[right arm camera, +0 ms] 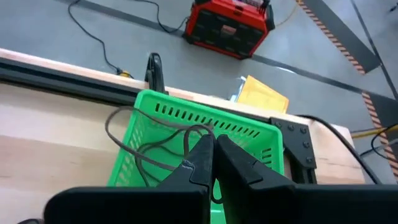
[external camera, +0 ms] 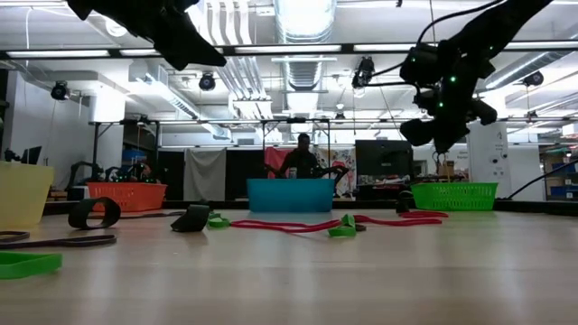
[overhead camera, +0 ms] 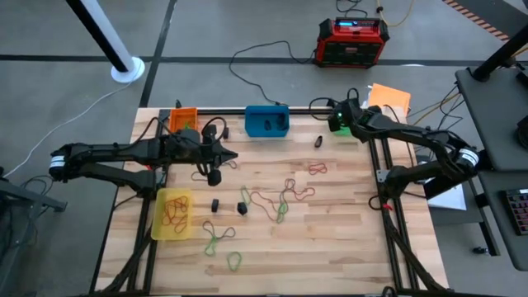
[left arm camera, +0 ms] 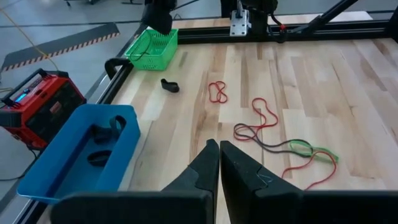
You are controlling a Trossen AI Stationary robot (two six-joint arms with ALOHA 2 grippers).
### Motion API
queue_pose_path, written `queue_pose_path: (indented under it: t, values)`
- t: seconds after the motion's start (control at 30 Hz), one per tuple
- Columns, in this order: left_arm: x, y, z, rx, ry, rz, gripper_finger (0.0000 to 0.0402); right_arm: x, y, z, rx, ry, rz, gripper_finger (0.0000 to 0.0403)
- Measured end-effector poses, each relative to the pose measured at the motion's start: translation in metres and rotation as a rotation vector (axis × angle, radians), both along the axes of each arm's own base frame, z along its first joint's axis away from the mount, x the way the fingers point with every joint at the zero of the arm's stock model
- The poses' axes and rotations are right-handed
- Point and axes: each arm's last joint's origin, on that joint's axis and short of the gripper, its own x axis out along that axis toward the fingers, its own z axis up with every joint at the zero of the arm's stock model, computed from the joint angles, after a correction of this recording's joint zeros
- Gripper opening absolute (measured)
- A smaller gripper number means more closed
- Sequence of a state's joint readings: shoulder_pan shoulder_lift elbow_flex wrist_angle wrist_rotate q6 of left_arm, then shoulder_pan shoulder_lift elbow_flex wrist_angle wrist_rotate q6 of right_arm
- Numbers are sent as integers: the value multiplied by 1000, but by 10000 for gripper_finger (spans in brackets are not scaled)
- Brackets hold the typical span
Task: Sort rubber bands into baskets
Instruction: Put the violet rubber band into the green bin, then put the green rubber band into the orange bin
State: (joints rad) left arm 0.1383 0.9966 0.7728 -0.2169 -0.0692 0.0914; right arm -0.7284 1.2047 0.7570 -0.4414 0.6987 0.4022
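the surface [overhead camera: 346, 247] is pale wooden planks with a black frame. thin floppy rubber bands [overhead camera: 280, 198] lie on it in a loose red, green and dark tangle, ahead of the left jaws [left arm camera: 219, 163], which are closed on nothing. the slatted green basket [right arm camera: 205, 134] sits directly under the right jaws [right arm camera: 213, 158]; these are shut too, with a thin dark band [right arm camera: 146, 149] held in them, hanging over the basket. the smooth blue basket [left arm camera: 74, 158] beside the left jaws holds 2 black bands. the translucent yellow basket [overhead camera: 172, 214] holds red-brown loops. the orange basket [overhead camera: 184, 117] is behind the left arm.
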Motion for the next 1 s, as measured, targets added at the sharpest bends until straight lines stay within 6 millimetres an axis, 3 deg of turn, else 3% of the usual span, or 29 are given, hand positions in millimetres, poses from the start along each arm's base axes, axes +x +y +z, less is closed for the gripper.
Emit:
queue_pose_path:
  t: [0.4, 0.7, 0.83, 1.0]
  values:
    - [0, 0, 0, -16, -2, 7, 0, -14, 2, -11, 79, 83, -123, 9]
    - [0, 0, 0, -24, -4, 10, 0, -13, 1, -10, 54, 58, -136, 11]
    - [0, 0, 0, -24, -4, 11, 0, -10, 0, -10, 74, 14, -111, 32]
    - [0, 0, 0, -24, -4, 11, 0, -9, -1, -9, 66, 1, -109, 87]
